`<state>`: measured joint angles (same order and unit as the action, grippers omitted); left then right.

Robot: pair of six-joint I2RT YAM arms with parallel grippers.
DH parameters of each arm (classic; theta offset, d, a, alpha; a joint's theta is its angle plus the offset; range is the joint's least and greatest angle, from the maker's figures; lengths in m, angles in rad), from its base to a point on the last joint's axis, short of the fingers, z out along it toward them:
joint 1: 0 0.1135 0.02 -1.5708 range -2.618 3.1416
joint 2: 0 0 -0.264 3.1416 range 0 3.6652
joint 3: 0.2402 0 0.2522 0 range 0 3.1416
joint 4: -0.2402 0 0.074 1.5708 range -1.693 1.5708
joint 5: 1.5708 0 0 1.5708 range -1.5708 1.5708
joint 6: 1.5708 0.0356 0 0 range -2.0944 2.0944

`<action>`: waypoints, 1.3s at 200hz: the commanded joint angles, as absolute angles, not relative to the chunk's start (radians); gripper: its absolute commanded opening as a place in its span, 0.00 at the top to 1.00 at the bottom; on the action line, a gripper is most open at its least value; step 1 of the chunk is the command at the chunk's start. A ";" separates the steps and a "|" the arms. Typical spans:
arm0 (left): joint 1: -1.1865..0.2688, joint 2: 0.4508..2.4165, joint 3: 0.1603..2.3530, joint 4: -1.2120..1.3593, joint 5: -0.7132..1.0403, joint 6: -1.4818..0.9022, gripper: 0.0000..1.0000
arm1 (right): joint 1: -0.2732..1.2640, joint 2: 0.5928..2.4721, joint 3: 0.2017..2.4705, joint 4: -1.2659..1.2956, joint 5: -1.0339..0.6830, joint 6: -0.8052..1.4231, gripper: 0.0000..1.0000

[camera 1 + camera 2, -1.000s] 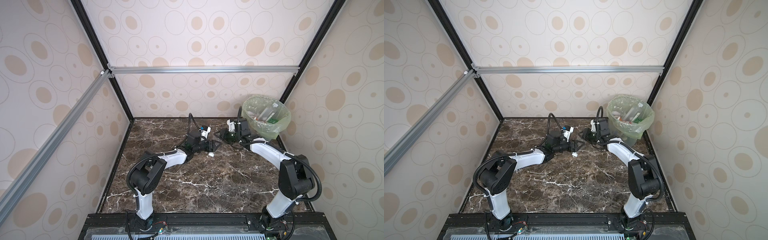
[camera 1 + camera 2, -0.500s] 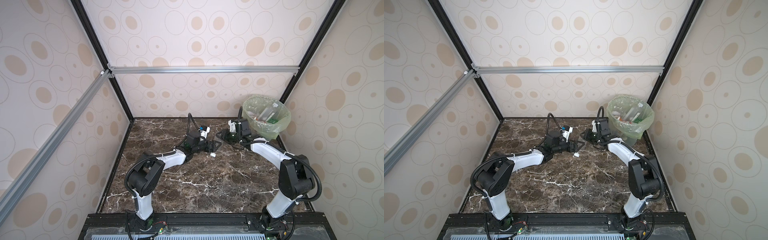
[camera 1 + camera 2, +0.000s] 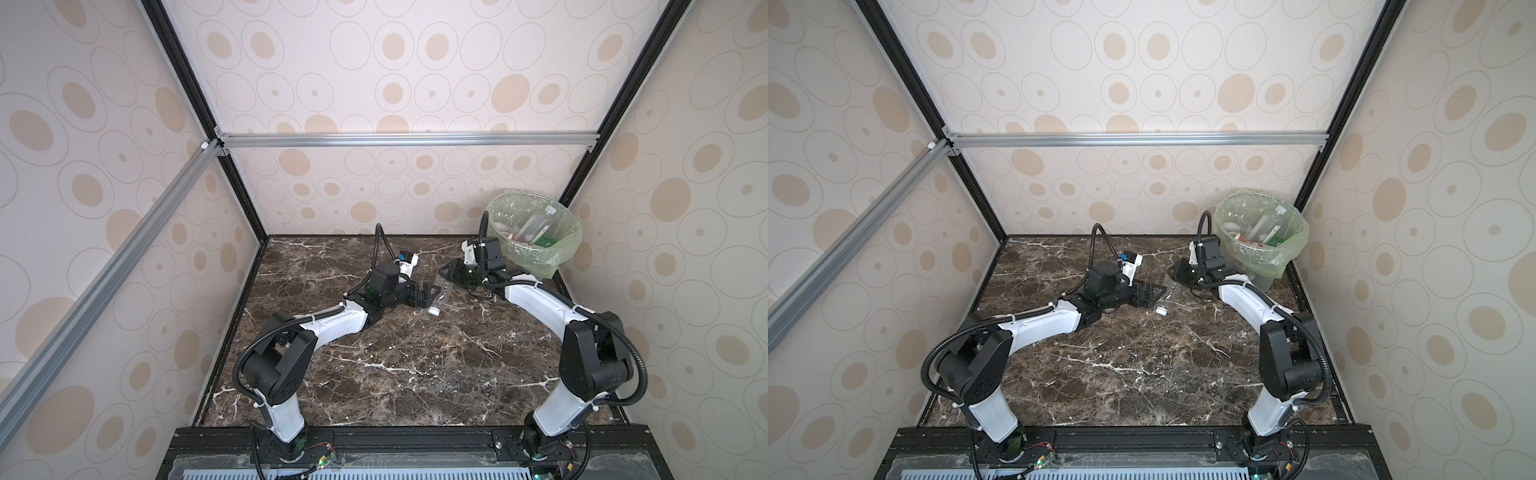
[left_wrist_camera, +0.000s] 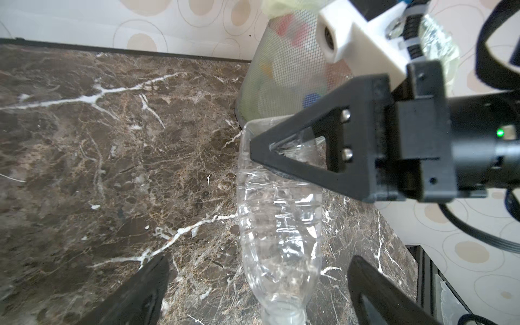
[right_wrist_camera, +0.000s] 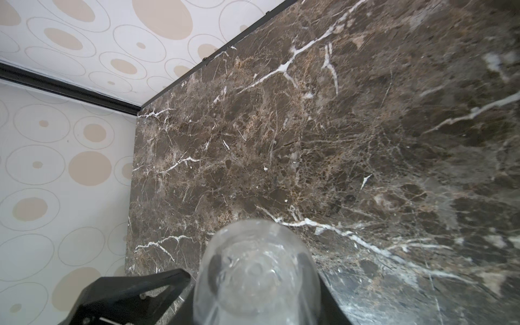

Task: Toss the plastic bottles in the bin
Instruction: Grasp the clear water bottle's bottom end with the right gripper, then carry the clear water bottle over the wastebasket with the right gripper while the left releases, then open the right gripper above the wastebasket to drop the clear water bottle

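Left claw (image 4: pixel 257 263) is gaping around the bottle (image 4: pixel 278 219) neck, not gripping; right claw (image 5: pixel 254 284) is pinching its base.

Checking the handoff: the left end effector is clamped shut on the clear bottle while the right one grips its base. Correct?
No: the left wrist view shows the left end effector open wide around the clear bottle; the right end effector does grip its base.

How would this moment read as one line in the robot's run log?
left gripper: open, astride clear bottle | right gripper: shut on clear bottle, base end | bin: bottles inside
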<state>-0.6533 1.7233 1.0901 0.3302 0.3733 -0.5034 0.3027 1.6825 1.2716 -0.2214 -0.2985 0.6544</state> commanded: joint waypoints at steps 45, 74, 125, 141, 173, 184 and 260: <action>-0.661 1.637 1.201 0.314 0.343 -0.419 0.01 | 0.222 1.533 1.518 -0.436 -0.149 0.489 0.62; -0.670 1.652 1.293 0.336 0.349 -0.407 0.01 | 0.182 1.491 1.699 -0.560 -0.017 0.379 0.62; -0.719 1.737 1.526 0.320 0.365 -0.342 0.01 | 0.067 1.429 1.931 -0.607 0.087 0.347 0.62; -0.732 1.759 1.590 0.311 0.364 -0.325 0.01 | 0.050 1.404 1.963 -0.583 0.132 0.343 0.62; -0.745 1.776 1.646 0.320 0.365 -0.307 0.01 | 0.046 1.354 1.980 -0.494 0.213 0.325 0.61; -0.747 1.778 1.650 0.314 0.360 -0.296 0.01 | 0.045 1.350 1.978 -0.465 0.242 0.316 0.61; -0.748 1.789 1.588 0.317 0.361 -0.305 0.01 | -0.030 1.734 2.100 -0.643 0.291 0.422 0.20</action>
